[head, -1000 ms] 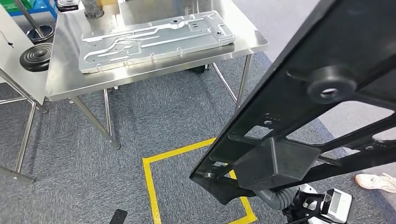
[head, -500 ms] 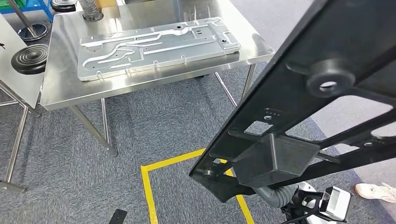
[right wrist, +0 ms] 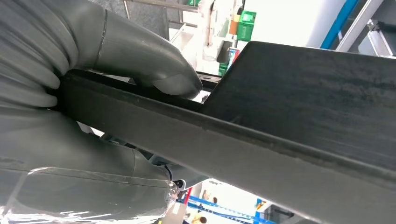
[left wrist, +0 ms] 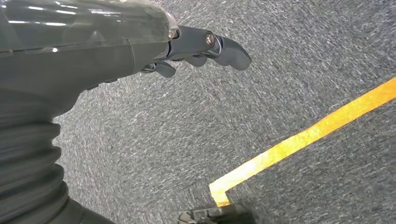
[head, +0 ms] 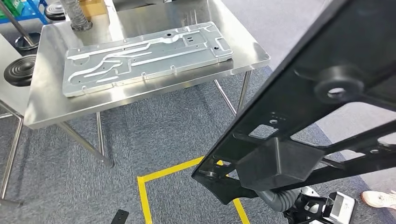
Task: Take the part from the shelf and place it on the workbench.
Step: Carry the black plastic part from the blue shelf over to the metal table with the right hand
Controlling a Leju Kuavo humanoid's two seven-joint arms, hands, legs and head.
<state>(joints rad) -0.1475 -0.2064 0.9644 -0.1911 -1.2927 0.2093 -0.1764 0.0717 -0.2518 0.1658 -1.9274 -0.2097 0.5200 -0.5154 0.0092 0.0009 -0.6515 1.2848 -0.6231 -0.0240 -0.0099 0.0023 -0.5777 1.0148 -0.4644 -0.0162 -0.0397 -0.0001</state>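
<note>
The robot's right hand (right wrist: 93,116) grips a large black frame part (head: 299,121), its thick grey thumb (right wrist: 154,65) pressed down on the edge of a flat bar of the part while the rest of the hand closes beneath that bar. In the head view the part is held up in the air close to the camera, slanting from low near the middle up toward the upper right corner; it is an openwork piece with long bars, cut-out windows, a round boss with a hole and a blocky box-shaped lump on its lower section. It touches neither floor nor table.

The left hand (left wrist: 196,46) hangs over the grey carpet (left wrist: 289,56), holding nothing; its dark fingers (left wrist: 231,51) are bent only slightly and lie close together, clear of the floor.

Ahead stands a stainless steel workbench (head: 51,109) on thin legs. A long silver machined metal plate (head: 144,56) lies flat on its top, running nearly the full width. A ribbed hose (head: 74,14) rests on the far left corner of the bench. A black ribbed disc (head: 21,70) sits just beside the bench's left end. Yellow floor tape (head: 142,196) marks a rectangle on the carpet below the held part. A white shoe (head: 379,199) of a person shows at the right edge.
</note>
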